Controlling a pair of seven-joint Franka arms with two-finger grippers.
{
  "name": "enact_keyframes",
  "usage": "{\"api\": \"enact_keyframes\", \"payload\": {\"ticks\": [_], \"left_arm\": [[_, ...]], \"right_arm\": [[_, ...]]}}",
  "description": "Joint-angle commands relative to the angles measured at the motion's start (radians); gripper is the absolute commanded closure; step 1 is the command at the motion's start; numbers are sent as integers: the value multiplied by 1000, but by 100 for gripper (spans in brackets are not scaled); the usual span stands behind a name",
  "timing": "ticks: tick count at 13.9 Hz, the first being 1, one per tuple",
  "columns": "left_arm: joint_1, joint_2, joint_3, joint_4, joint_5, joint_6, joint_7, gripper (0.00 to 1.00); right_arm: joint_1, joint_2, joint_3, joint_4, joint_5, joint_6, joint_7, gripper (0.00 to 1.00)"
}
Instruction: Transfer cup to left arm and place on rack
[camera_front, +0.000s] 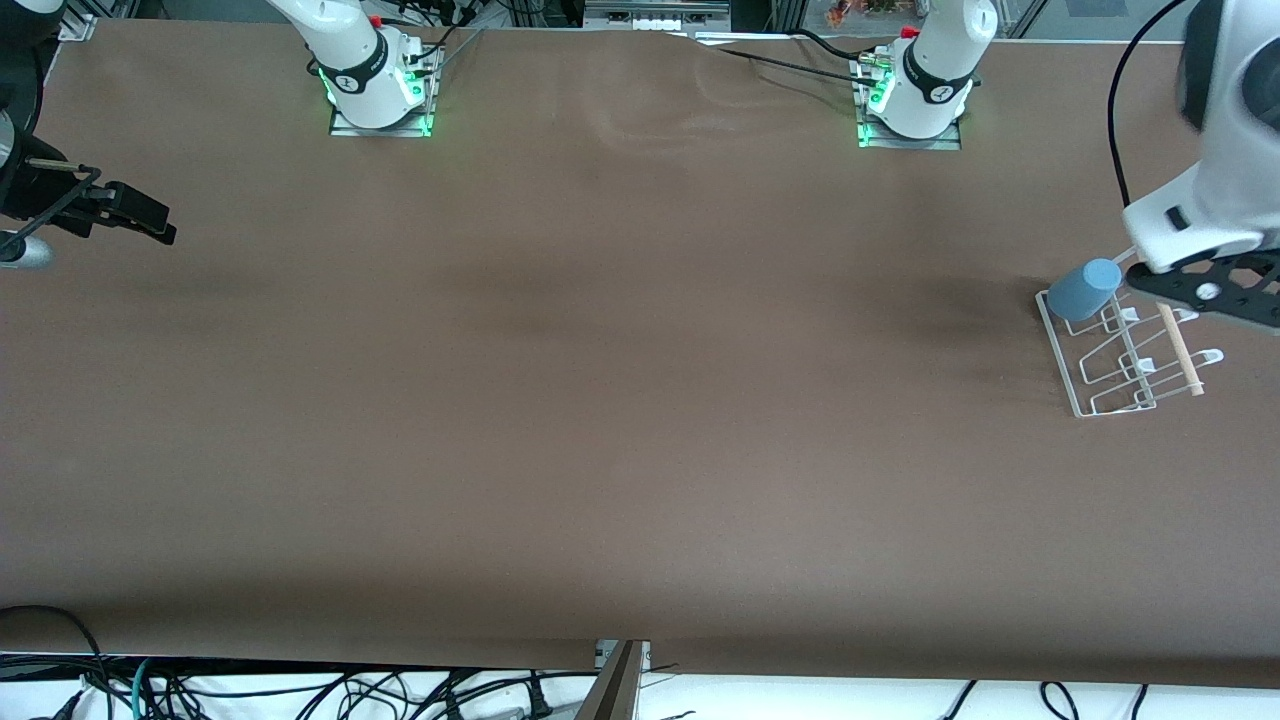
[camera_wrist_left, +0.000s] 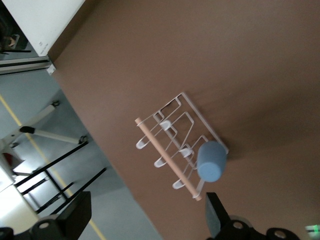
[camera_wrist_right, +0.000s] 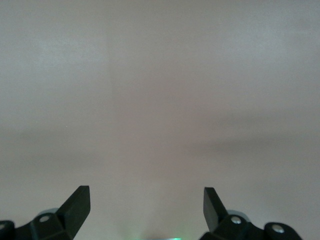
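I saw the cup (camera_front: 1088, 288) sitting tilted on a prong at the rack's (camera_front: 1075, 385) end. The left gripper (camera_wrist_left: 145, 215) hung above with jaws spread, empty; the right gripper (camera_wrist_right: 146, 202) waited, jaws spread. The cup might slide off if nudged.

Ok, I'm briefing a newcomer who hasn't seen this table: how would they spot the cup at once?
Start from the brown table and go to the left arm's end, where a small white wire rack stands. The cup sits tipped on the rack's end farther from the front camera, beside the open left gripper. It is the only light blue thing there, a plain handleless tumbler.
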Motion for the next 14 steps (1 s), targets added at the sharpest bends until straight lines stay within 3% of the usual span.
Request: {"api": "enact_keyframes", "payload": {"ticks": [1, 4, 7, 14], "left_arm": [[37, -10, 10, 61, -207, -37, -152, 0], [54, -30, 54, 61, -482, -58, -382, 0], [49, -30, 54, 58, -506, -61, -498, 0], [40, 30, 48, 65, -497, -66, -525, 0]], "right_arm": [[-3, 2, 6, 20, 16, -23, 10, 0], [1, 2, 6, 20, 16, -21, 7, 0], [0, 2, 6, 20, 16, -23, 2, 0], [0, 2, 6, 19, 18, -32, 4, 0]]}}
